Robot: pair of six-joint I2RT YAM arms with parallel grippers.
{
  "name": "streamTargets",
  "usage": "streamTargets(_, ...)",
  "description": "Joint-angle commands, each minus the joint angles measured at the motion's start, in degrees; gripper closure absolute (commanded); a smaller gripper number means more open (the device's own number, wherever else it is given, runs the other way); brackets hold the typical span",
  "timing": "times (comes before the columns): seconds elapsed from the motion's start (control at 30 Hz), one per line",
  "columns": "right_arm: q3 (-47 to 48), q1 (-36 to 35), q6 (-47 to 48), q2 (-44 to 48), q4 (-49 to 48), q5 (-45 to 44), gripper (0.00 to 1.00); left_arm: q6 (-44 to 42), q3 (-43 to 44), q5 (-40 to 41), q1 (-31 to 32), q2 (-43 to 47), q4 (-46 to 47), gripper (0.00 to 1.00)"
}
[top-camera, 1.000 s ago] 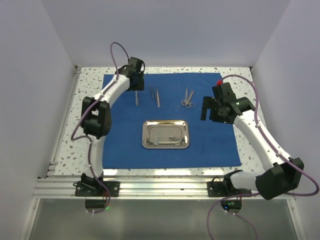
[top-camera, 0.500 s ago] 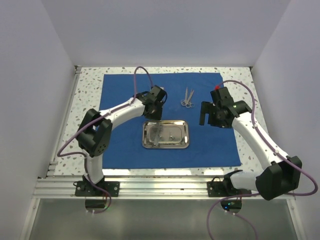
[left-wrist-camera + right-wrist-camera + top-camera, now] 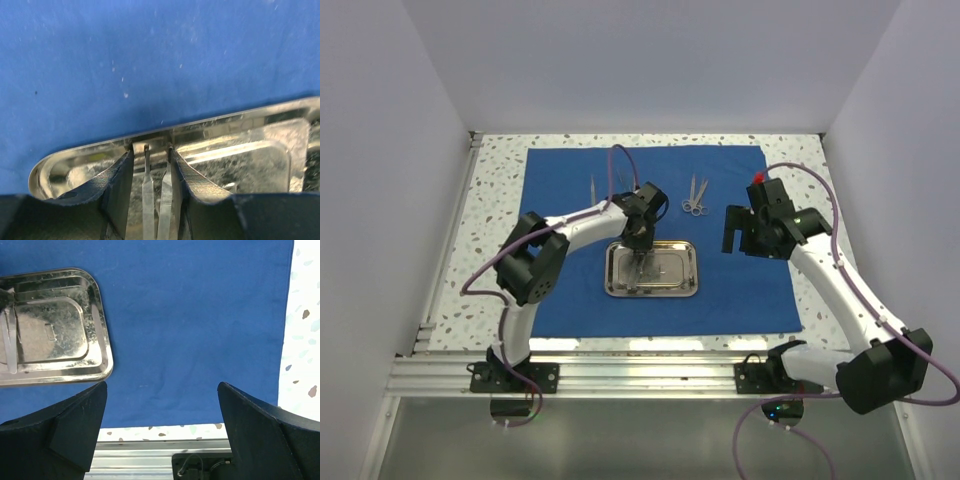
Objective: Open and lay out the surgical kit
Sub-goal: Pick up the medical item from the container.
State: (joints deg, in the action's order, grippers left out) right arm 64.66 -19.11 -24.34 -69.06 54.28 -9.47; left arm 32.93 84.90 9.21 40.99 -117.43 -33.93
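The royal-blue cloth [image 3: 560, 290] lies spread flat on the table. The steel tray [image 3: 682, 285] sits at its middle. My left gripper [image 3: 640, 244] is down over the tray's far-left part [image 3: 240, 150]. Its jaws stand narrowly open, one on each side of silver tweezers [image 3: 155, 195] that lie in the tray. The right finger touches one arm; a gap shows at the left finger. My right gripper [image 3: 739, 230] hovers wide open and empty [image 3: 161, 385] above the cloth, right of the tray [image 3: 95, 320]. The tweezers also show in the right wrist view [image 3: 9, 347].
A slender instrument [image 3: 592, 188] and a pair of scissor-like forceps [image 3: 694, 196] lie on the cloth's far part. A small piece [image 3: 663, 274] lies in the tray. Speckled tabletop [image 3: 490, 200] borders the cloth. A metal rail [image 3: 640, 375] runs along the near edge.
My left arm swung from the cloth's far-left part down to the tray and its fingers now straddle the tweezers. The right arm barely moved.
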Motion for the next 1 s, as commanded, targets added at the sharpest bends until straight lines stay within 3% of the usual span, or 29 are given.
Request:
streamTargets(0.0,-0.6,0.0,1.1,1.0,0.9,-0.7,0.04,1.4,2.2,2.4,0.6,-2.5,0.4,0.63)
streamTargets(0.3,0.3,0.0,1.2,-0.3,0.9,-1.6,0.03,2.9,2.1,6.4,0.8,-6.4,-3.5,0.80)
streamTargets(0.47,-0.1,0.0,0.7,-0.6,0.7,-1.9,0.03,2.0,2.1,5.6,0.8,-7.4,-3.2,1.00)
streamTargets(0.63,-0.1,0.0,0.4,-0.7,0.7,-2.4,0.03,0.2,5.8,4.4,0.6,-6.4,-5.3,1.00)
streamTargets(0.97,1.0,0.1,0.3,-1.3,0.6,-3.3,0.03,-2.2,28.6,1.6,-0.7,-4.3,-16.9,1.00)
